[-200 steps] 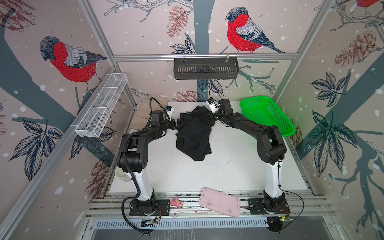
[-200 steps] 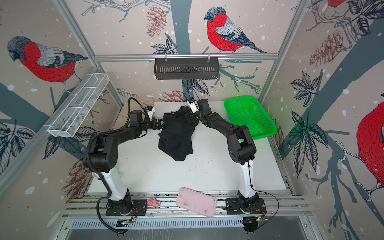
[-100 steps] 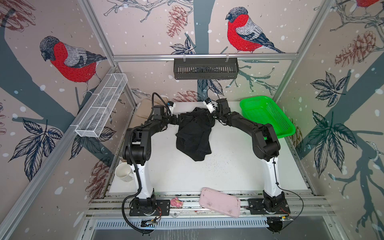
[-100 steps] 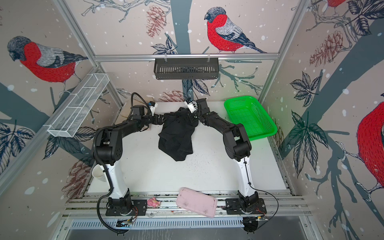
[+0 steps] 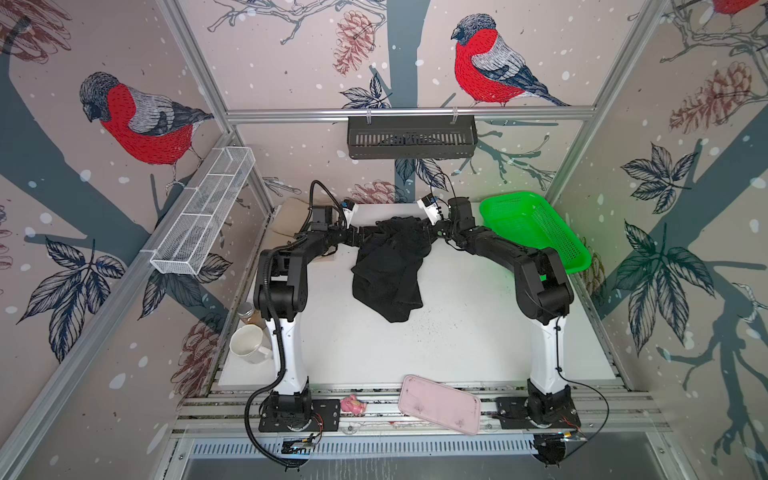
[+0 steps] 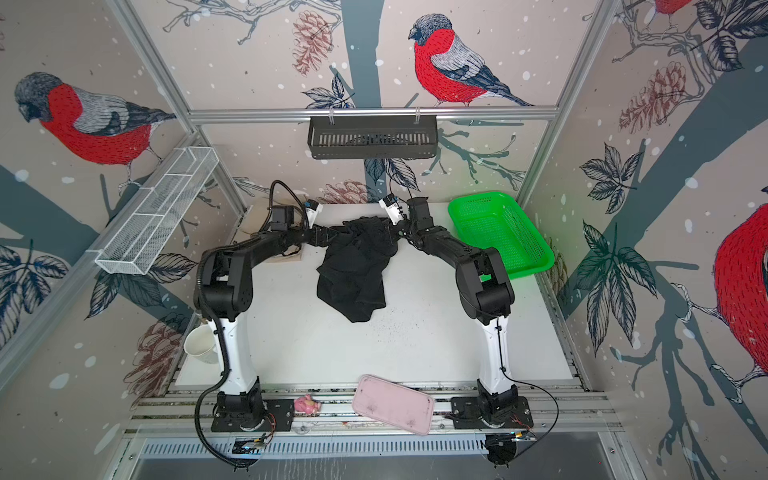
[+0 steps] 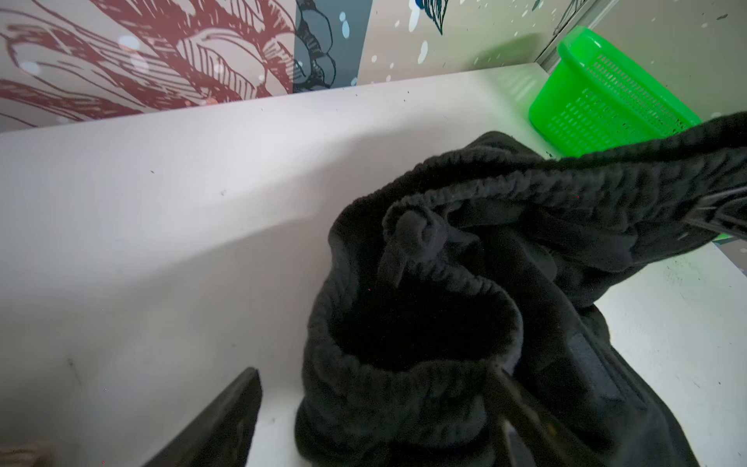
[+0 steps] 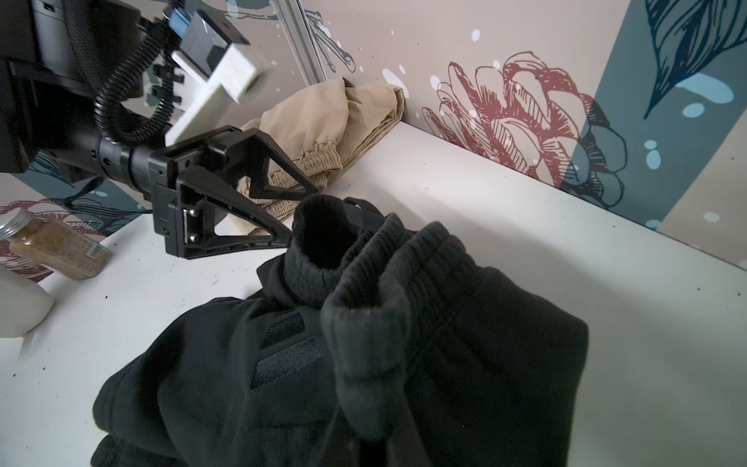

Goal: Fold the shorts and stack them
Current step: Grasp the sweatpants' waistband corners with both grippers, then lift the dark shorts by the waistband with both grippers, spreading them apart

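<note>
The black shorts [image 5: 388, 270] [image 6: 353, 274] lie crumpled at the back middle of the white table [image 5: 457, 340], waistband raised. My right gripper [image 5: 434, 235] [image 8: 368, 444] is shut on a fold of that waistband [image 8: 364, 323]. My left gripper [image 5: 359, 237] [image 7: 376, 404] [image 8: 303, 212] is open. Its fingers straddle the other end of the waistband [image 7: 404, 384], and the left wrist view shows them wide apart. The beige shorts [image 5: 286, 216] [image 8: 335, 121] sit bunched in the back left corner, behind the left arm.
A green mesh basket [image 5: 536, 228] [image 7: 606, 97] stands at the back right. A white mug [image 5: 249, 345] and a spice jar [image 5: 246, 311] [image 8: 56, 242] sit by the left edge. A pink tray [image 5: 438, 405] and a small pink object [image 5: 352, 405] lie on the front rail.
The right gripper has shut on the black waistband. The left arm has reached in to the waistband's other end and uncovered the mug. The shorts' back edge has risen and stretched.
</note>
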Action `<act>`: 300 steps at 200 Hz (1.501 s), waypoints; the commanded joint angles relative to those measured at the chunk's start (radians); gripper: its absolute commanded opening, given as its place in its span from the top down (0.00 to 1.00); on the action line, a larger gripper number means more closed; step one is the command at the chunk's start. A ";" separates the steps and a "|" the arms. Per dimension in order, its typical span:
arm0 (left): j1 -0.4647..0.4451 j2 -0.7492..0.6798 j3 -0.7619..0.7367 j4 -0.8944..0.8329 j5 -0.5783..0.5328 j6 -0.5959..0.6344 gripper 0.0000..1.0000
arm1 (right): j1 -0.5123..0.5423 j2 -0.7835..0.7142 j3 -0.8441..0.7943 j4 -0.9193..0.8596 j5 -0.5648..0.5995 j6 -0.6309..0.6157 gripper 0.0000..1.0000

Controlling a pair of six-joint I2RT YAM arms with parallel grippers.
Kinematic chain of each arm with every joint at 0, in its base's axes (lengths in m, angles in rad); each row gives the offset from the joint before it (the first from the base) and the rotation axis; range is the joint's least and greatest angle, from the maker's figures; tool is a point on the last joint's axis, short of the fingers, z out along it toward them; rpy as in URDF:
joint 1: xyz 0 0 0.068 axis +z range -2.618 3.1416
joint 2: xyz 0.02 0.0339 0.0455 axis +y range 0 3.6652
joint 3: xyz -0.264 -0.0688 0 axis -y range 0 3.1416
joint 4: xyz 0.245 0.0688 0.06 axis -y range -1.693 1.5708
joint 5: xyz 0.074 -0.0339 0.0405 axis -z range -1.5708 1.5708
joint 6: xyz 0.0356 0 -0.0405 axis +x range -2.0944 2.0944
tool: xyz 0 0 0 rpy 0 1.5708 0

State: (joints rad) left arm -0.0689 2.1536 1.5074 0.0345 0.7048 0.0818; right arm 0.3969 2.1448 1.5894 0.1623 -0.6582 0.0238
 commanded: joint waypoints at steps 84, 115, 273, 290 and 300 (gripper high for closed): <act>-0.023 0.073 0.140 -0.100 -0.020 0.004 1.00 | -0.002 -0.024 -0.009 0.053 -0.054 0.017 0.98; -0.019 -0.007 0.106 -0.102 -0.145 -0.043 1.00 | -0.004 -0.071 -0.027 0.034 -0.040 0.002 0.98; -0.181 -0.843 0.136 -0.489 -0.546 -0.128 1.00 | 0.063 -0.649 -0.140 -0.144 0.184 -0.050 0.99; -0.181 -0.897 0.171 -0.526 -0.501 -0.109 1.00 | 0.065 -0.700 -0.101 -0.181 0.183 -0.036 0.99; -0.181 -0.916 0.197 -0.560 -0.479 -0.103 1.00 | 0.067 -0.719 -0.062 -0.235 0.181 -0.044 0.99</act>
State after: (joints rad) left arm -0.2474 1.2812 1.6573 -0.4747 0.1841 -0.0296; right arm 0.4583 1.4712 1.4689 -0.0162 -0.4900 -0.0277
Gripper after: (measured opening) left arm 0.104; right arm 0.093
